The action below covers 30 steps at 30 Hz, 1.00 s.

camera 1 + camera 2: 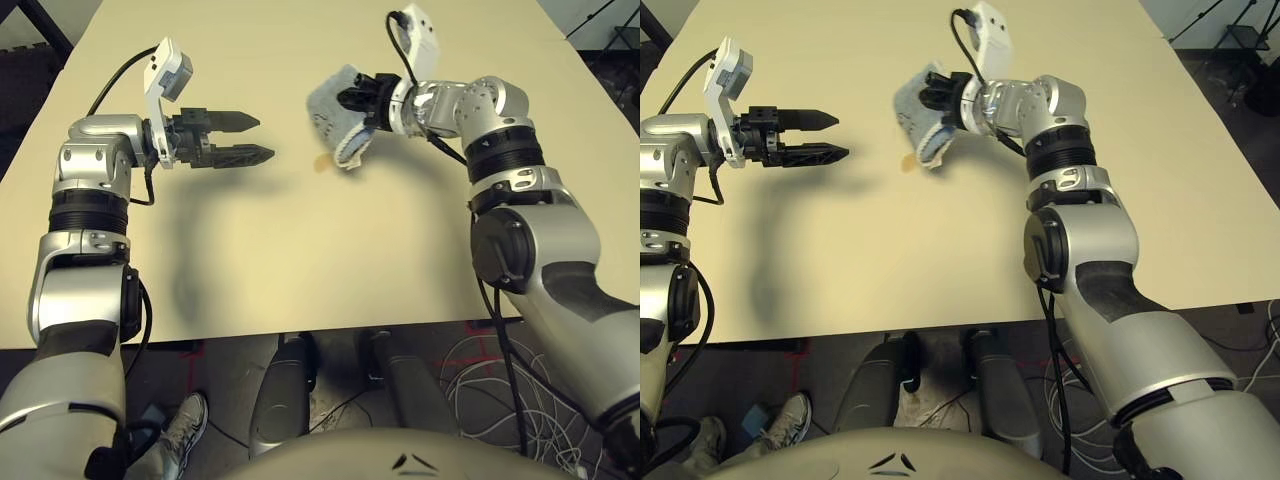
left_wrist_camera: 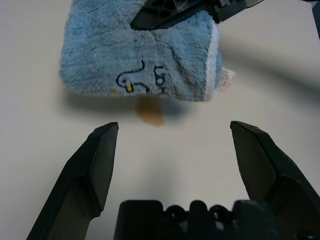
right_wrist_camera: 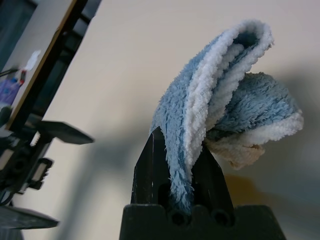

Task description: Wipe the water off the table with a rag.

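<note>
Nearest the head camera, the pale cream bench (image 1: 300,260) lies bare along its front edge, with cables and a person's shoe (image 1: 180,425) on the floor below it. Further in on the left, the left claw (image 1: 262,137) hangs above the bench with its two black fingers spread apart and nothing between them, pointing toward the middle. Ahead of it sits the water (image 1: 321,161), a small amber blotch on the bench surface (roundish in the left wrist view (image 2: 150,111)). Just beyond and partly over that blotch hangs the rag (image 1: 338,112), a folded grey-blue terry cloth with a white edge and a dark printed logo (image 2: 142,80) on the face turned toward the left claw. The right claw (image 1: 352,98) reaches in from the right and is clamped on the rag's fold; the right wrist view shows the cloth (image 3: 220,105) pinched tight between its fingers (image 3: 150,170). The rag's lower edge hangs clear of the bench.
</note>
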{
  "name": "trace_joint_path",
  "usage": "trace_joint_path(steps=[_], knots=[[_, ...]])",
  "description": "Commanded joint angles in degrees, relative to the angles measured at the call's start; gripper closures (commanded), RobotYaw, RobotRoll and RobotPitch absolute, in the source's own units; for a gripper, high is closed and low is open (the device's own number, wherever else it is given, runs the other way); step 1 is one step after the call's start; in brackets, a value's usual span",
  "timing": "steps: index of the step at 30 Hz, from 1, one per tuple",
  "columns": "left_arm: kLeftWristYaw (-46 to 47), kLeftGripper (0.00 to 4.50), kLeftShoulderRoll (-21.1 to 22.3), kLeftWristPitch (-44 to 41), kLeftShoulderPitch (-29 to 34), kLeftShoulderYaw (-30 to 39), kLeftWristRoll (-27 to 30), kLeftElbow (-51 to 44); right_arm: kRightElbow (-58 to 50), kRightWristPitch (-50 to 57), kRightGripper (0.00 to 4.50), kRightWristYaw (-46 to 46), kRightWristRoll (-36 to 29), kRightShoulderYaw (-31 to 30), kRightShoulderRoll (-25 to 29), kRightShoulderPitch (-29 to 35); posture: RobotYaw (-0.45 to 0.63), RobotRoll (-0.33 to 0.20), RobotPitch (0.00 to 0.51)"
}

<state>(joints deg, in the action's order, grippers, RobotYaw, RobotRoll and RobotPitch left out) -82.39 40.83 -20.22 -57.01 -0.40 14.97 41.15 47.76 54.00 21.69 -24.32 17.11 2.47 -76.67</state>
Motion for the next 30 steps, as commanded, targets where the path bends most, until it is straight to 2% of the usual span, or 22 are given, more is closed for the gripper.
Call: trace_joint_path(steps=[1, 7, 12, 17, 25, 30], knots=[[-0.6, 0.0, 0.7, -0.3, 0.5, -0.3, -0.5, -0.5, -0.1, -0.5, 4.44, -1.0, 0.2, -1.3, -1.9, 2.4, 0.05, 0.0, 0.216], [-0.4, 0.0, 0.9, -0.6, 1.1, -0.1, -0.3, -1.1, 3.4, -3.7, 4.44, -1.0, 2.9, -4.2, -3.3, 4.9, 0.06, 0.0, 0.217], [-0.2, 0.0, 1.0, -0.7, 1.6, 0.0, -0.2, -1.4, 5.5, -6.6, 4.44, -0.3, 5.5, -6.7, -2.4, 5.8, 0.06, 0.0, 0.217], [-0.2, 0.0, 1.0, -1.0, 1.9, 0.1, -0.1, -1.7, 6.3, -8.4, 4.44, -2.1, 9.1, -9.0, 1.3, 5.5, 0.06, 0.0, 0.223], [-0.2, 0.0, 0.7, -0.5, 1.5, -0.1, -0.4, -0.9, 9.9, -9.1, 4.44, -4.8, 11.7, -8.4, 9.1, 3.8, 0.05, 0.0, 0.219], [-0.1, 0.0, 0.5, -0.2, 0.9, -0.2, -0.5, -0.2, 13.4, -12.4, 4.44, -6.5, 12.4, -7.5, 12.1, 2.5, 0.04, 0.0, 0.216]])
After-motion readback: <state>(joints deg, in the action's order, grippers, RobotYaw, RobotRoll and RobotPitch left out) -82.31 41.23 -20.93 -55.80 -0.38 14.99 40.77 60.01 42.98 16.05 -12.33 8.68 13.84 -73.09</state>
